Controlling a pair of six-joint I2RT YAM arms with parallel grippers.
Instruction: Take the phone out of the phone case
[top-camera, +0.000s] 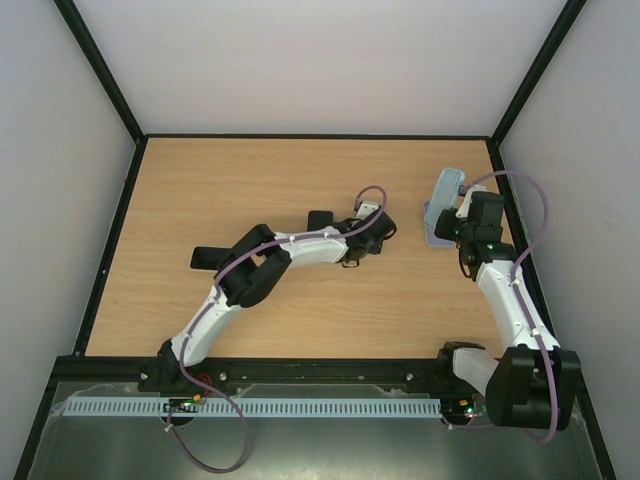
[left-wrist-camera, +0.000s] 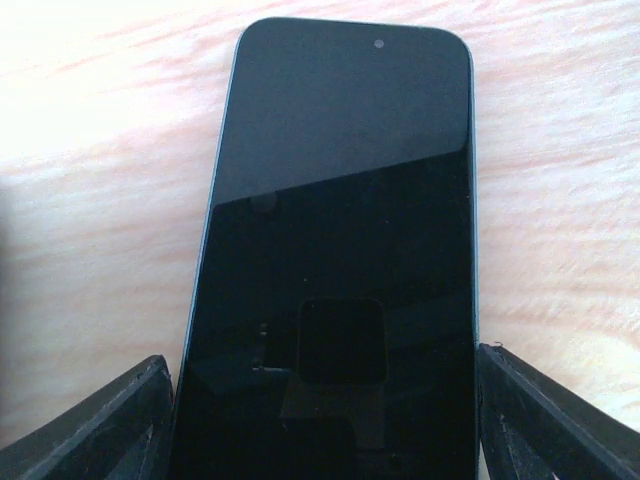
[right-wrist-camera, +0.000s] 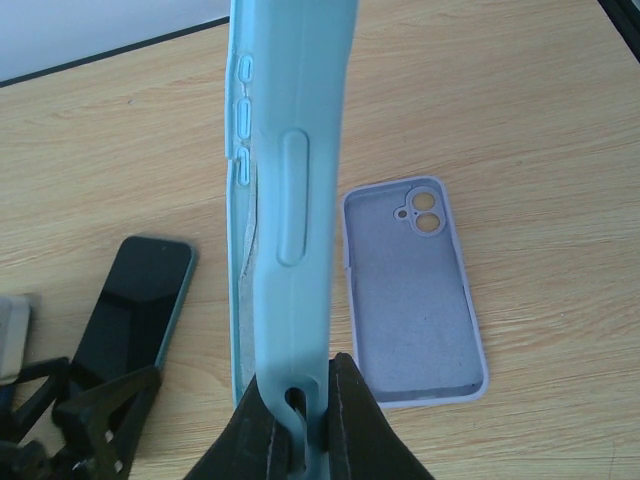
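The phone (left-wrist-camera: 340, 200) lies flat on the wood, dark screen up, with no case on it. It also shows as a phone (right-wrist-camera: 140, 300) at the lower left of the right wrist view and as a dark phone end (top-camera: 320, 218) beside the left arm. My left gripper (left-wrist-camera: 322, 400) has a finger against each long edge of the phone. My right gripper (right-wrist-camera: 300, 385) is shut on the bottom end of the light blue phone case (right-wrist-camera: 290, 150). That case (top-camera: 450, 185) is held tilted above the table at the right, its broad face seen from above.
A lavender case (right-wrist-camera: 415, 300) lies open side up on the table beneath the held case, near the right wall (top-camera: 437, 225). A flat black object (top-camera: 208, 257) lies left of the left arm's elbow. Black frame rails border the table.
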